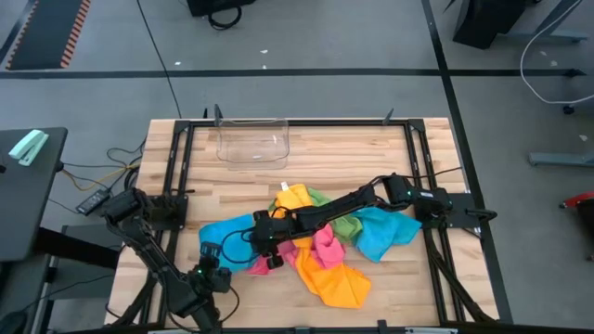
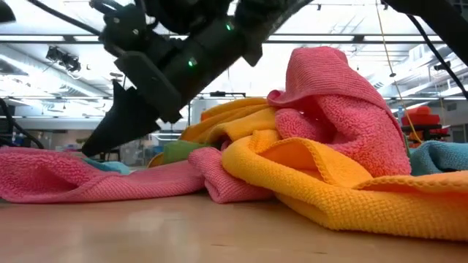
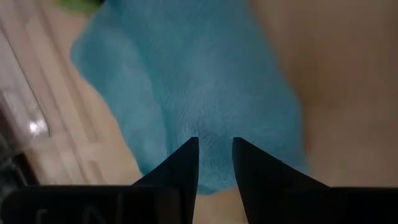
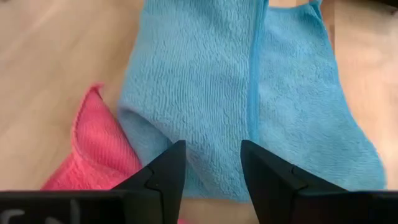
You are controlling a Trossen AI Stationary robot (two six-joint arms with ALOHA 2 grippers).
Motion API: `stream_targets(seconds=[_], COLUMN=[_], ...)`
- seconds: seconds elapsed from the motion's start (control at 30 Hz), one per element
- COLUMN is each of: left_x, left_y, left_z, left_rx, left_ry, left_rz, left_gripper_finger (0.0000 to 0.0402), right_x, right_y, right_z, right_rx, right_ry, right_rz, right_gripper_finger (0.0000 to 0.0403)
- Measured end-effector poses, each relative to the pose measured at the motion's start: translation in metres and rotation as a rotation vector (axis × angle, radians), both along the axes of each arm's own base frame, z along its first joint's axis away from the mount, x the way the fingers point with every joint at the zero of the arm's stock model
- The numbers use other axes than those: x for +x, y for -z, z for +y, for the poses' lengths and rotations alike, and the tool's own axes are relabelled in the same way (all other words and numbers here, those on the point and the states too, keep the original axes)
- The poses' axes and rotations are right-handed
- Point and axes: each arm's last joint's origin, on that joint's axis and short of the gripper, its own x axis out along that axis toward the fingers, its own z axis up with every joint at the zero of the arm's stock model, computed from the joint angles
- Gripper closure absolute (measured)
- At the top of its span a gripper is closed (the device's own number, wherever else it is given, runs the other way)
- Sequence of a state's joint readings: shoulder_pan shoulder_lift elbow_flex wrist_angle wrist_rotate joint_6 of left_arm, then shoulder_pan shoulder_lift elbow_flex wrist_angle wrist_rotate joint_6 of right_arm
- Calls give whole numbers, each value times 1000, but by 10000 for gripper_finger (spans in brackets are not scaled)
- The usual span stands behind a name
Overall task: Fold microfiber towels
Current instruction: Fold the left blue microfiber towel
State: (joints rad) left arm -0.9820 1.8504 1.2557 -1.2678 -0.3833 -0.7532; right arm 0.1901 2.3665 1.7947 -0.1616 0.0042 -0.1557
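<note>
Room: a workshop with a grey floor and taped lines; ceiling lights and shelving show beyond the bench in the low view.
Bench [image 1: 306, 158]: pale wood planks inside a black frame; a clear plastic bin [image 1: 252, 141] stands at the far edge, well apart from the cloths.
Microfiber towels [image 1: 325, 246]: a loose heap near the middle of the bench, with pink, orange-yellow, green and blue cloths tangled over one another. None looks folded.
Blue towel [image 1: 227, 230]: spread partly flat at the left side of the heap, one fold line running along it in the right wrist view.
Pink towel [image 2: 344, 117]: humped up over the orange-yellow one in the low view; a pink strip also lies flat beside the blue towel.
Left hand [image 1: 212, 252]: low at the near-left edge of the blue towel, fingers [image 3: 180, 171] parted narrowly with blue pile showing in the gap. Whether it has pinched the cloth I cannot tell.
Right hand [image 1: 263, 232]: reaching across the heap from the right, poised over the same blue towel, fingers set apart and holding nothing.
Step in hand: likely singling out the blue towel and taking two edge points.
Next move: probably both hands must grip an edge, then draw the towel clear of the pink strip and lay it flat before folding.
</note>
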Motion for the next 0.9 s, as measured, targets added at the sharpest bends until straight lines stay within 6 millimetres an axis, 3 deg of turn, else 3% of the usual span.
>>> stream_targets(seconds=[0.23, 0.53, 0.7, 0.9], left_x=[-11, -15, -17, -20], left_y=[0, 1, 5, 4], left_z=[-15, -22, -18, -15], left_rx=[-69, -118, -103, -87], left_ry=[35, 19, -47, -86], left_rz=[-6, -44, -56, -28], left_gripper_finger=[278, 160, 124, 135], right_x=[-4, -3, -2, -9], right_y=[-5, -16, -2, 9], right_z=[24, 55, 46, 30], right_rx=[-100, -166, -278, -305], right_ry=[-131, -199, -128, -98], right_rz=[-12, -180, -129, 43], right_gripper_finger=[234, 176, 160, 164])
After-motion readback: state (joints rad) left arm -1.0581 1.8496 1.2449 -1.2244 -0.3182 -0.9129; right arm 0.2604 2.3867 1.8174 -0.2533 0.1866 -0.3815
